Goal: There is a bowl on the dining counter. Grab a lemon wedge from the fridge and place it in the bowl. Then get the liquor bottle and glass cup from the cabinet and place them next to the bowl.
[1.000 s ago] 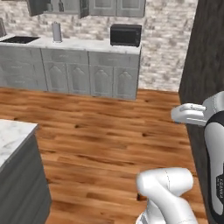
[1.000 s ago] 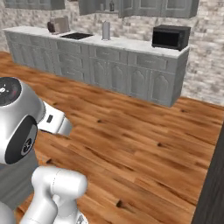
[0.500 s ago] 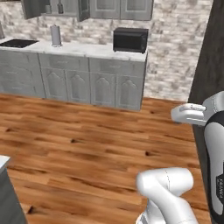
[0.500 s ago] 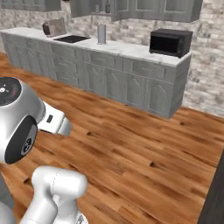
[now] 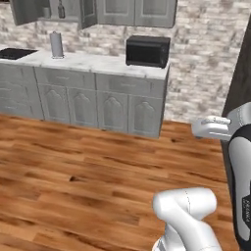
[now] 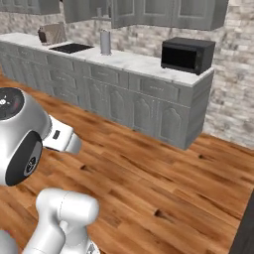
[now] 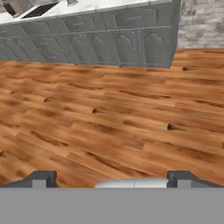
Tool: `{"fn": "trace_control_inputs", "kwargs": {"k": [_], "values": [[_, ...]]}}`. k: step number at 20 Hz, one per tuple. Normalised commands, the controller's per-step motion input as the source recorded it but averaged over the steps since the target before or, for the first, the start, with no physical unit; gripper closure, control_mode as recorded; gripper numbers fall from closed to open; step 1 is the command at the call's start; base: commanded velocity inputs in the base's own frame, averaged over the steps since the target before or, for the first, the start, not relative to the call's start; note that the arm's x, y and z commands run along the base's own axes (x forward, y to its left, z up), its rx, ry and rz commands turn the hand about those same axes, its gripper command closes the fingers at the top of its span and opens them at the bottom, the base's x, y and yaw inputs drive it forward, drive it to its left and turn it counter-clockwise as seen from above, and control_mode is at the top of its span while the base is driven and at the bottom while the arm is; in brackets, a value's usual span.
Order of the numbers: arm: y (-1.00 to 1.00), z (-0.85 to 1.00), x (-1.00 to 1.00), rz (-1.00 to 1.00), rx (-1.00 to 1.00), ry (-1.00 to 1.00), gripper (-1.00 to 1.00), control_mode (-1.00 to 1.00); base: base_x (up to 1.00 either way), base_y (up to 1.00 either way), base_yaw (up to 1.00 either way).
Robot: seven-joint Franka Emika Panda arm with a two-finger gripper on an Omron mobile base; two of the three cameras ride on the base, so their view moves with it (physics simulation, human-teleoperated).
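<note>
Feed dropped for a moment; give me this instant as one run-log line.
claw: open, holding nothing | facing: grey cabinet run with black microwave on its white marble top | below: bare wooden floor | open upper cabinet: bottle inside

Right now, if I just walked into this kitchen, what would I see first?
You'd likely spot the big white robot arm rising close to the camera over a shiny wooden floor. Across the room, a black microwave sits at the right end of the grey counter. Further left on it stands a pale upright cylinder, below a wall cabinet with its door open.
</note>
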Motion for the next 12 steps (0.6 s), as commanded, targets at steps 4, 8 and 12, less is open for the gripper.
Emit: {"fn": "trace_control_inputs", "kwargs": {"k": [4, 8, 12], "values": [[0.00, 0.00, 0.00, 0.00, 0.00, 0.00, -1.00, 1.00, 1.00, -0.34, 0.04], [0.00, 0.00, 0.00, 0.00, 0.00, 0.00, -1.00, 1.00, 1.00, -0.17, 0.01], [0.00, 0.00, 0.00, 0.00, 0.00, 0.00, -1.00, 1.00, 1.00, 0.03, -0.04]]}}
